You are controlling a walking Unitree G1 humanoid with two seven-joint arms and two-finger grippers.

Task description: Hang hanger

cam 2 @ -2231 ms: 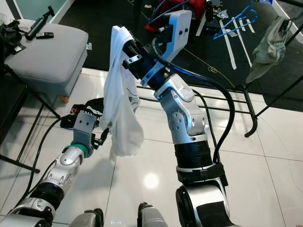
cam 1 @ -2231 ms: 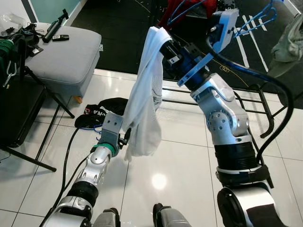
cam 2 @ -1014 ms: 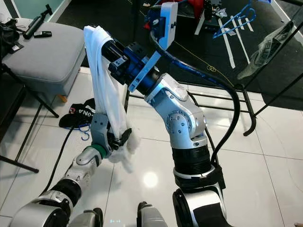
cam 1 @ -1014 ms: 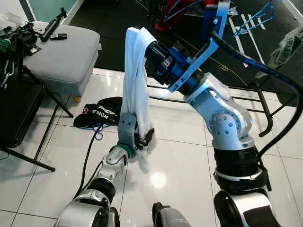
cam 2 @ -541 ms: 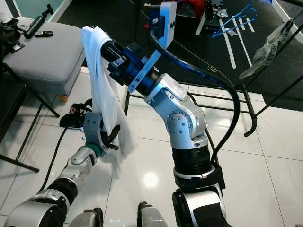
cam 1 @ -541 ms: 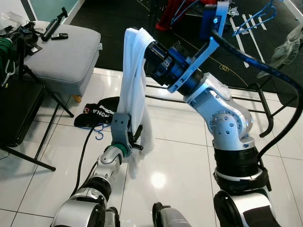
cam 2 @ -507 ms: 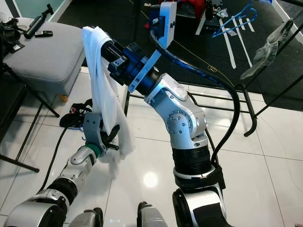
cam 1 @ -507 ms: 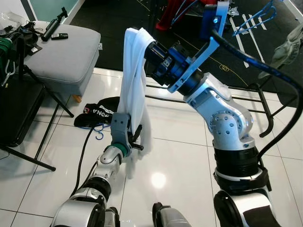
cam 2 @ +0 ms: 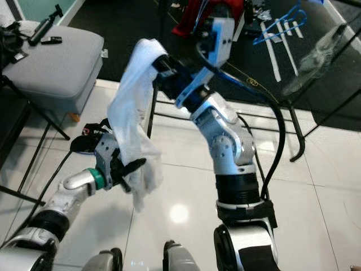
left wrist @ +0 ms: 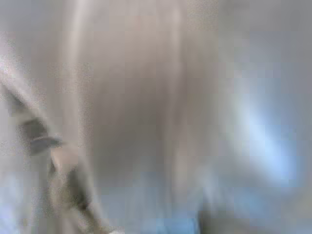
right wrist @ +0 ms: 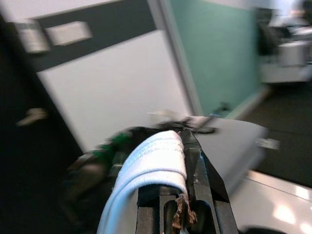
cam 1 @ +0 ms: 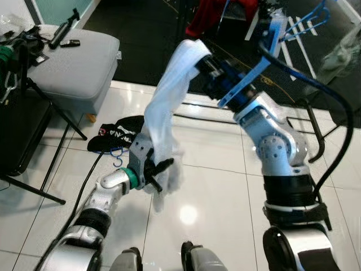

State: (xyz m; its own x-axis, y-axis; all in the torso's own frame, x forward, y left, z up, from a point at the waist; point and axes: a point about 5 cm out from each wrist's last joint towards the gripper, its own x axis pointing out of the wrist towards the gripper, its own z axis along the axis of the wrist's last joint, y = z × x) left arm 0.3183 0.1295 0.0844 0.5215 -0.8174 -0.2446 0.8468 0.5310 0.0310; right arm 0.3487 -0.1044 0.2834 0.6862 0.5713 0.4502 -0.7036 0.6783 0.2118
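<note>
A long white garment [cam 1: 161,116] hangs from my right gripper [cam 1: 198,61], which is raised in front of me and shut on its top fold. In the right wrist view the black fingers [right wrist: 197,163] pinch a white ribbed band [right wrist: 156,156]. My left gripper [cam 1: 157,173] is low against the garment's lower part, its two fingers spread open with cloth around them. The left wrist view shows blurred white cloth [left wrist: 161,112]. A blue hanger hangs above the dark floor at the back.
A black metal rack frame [cam 1: 317,132] stands to the right behind my right arm, with a grey garment [cam 2: 318,48] hanging on it. A grey ottoman [cam 1: 73,65] is at the left. Black clothing [cam 1: 121,132] and a cable lie on the white tiles.
My right gripper has shifted slightly right and down, carrying the garment's top with it, so the cloth now hangs slanted. My left forearm has dropped flatter, its gripper still at the cloth's lower part.
</note>
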